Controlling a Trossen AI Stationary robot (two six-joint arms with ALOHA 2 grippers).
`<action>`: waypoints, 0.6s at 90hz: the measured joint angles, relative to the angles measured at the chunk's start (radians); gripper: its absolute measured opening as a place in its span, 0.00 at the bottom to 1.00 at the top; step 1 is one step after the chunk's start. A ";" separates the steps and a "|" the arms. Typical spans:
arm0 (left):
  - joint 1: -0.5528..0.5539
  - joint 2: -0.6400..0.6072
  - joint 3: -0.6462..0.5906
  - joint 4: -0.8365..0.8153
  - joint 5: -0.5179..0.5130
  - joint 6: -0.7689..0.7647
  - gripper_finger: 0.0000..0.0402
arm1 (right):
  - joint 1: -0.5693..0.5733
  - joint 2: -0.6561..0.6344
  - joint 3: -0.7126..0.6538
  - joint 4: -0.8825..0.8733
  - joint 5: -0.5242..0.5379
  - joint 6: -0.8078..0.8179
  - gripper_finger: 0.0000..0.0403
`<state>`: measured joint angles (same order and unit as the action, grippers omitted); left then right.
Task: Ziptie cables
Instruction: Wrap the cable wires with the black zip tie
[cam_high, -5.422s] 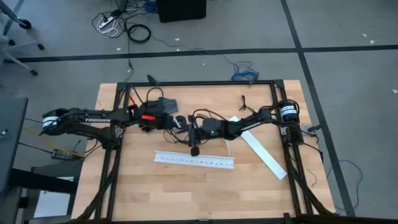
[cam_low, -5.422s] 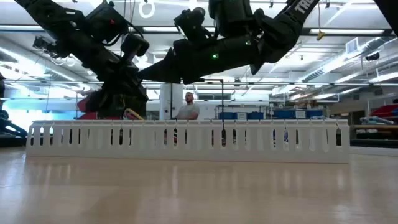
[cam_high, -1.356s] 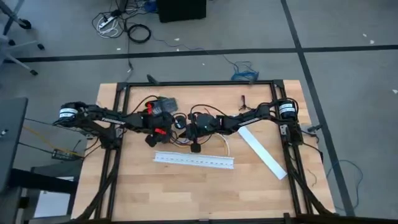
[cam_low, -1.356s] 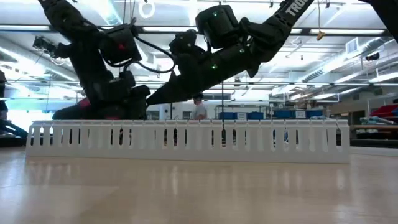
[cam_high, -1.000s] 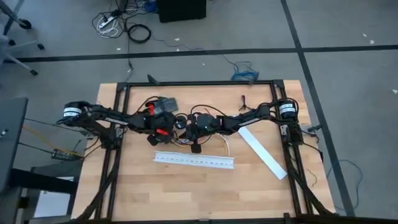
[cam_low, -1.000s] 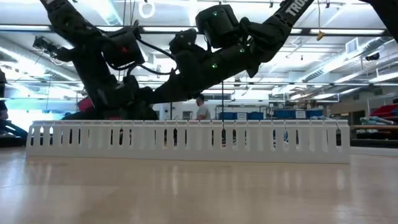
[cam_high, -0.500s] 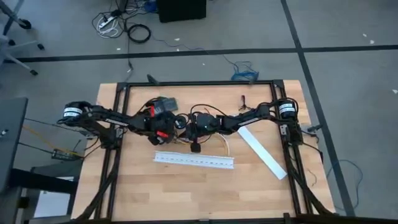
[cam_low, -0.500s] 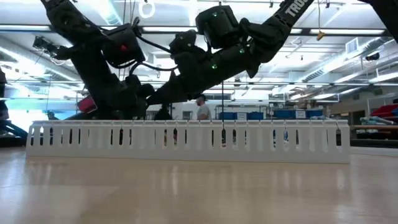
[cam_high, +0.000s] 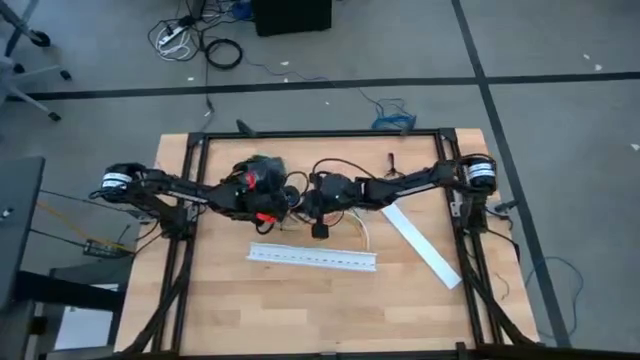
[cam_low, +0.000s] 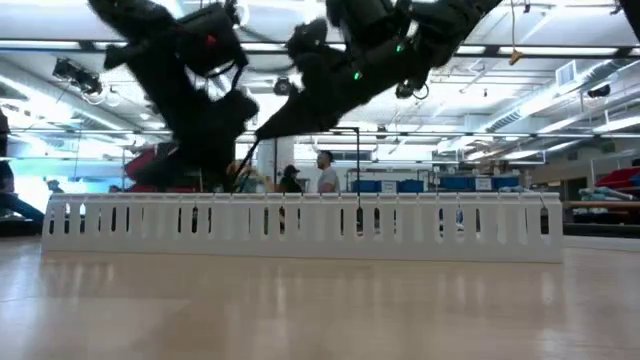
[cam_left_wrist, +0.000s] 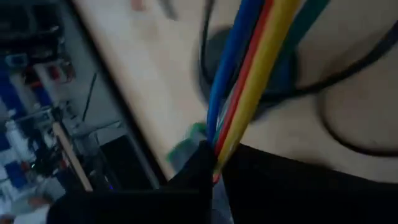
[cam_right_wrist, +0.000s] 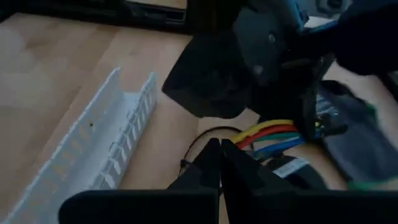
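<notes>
Left tool (cam_high: 268, 207) is clenching the cables (cam_left_wrist: 245, 87); in the left wrist view the blue, red and yellow strands are running straight out from between its dark fingertips (cam_left_wrist: 205, 168), which are pressing together on them. Right tool (cam_high: 318, 229) is sitting just beside the left one near the middle of the table (cam_high: 300, 310); its fingers (cam_right_wrist: 211, 163) are looking pressed together, with a thin black strap, likely the ziptie (cam_right_wrist: 200, 140), curving out from the tips. Right wrist view is showing the cables (cam_right_wrist: 273, 135) fanning yellow, red, green and blue just past those tips, under the left arm's dark body. The high view is only showing a dark tangle there, colours too small to tell. White slotted channel (cam_high: 313, 257) is lying near both tools, toward the table's front; low view is showing it (cam_low: 300, 226) standing across the frame with both arms above it.
</notes>
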<state>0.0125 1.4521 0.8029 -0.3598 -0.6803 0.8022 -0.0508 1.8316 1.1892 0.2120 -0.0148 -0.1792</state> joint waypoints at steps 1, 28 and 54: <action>0.000 0.000 0.009 -0.002 -0.002 -0.002 0.02 | -0.001 -0.010 0.000 -0.012 0.000 -0.003 0.00; 0.038 0.000 0.296 -0.001 -0.007 0.056 0.00 | -0.089 -0.341 0.000 -0.309 0.100 -0.066 0.00; 0.189 0.000 0.504 0.026 0.028 0.117 0.00 | -0.221 -0.561 0.000 -0.438 0.042 -0.019 0.00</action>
<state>0.2010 1.4525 1.3067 -0.3339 -0.6527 0.9194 -0.2720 1.2711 1.1896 -0.2257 0.0271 -0.1982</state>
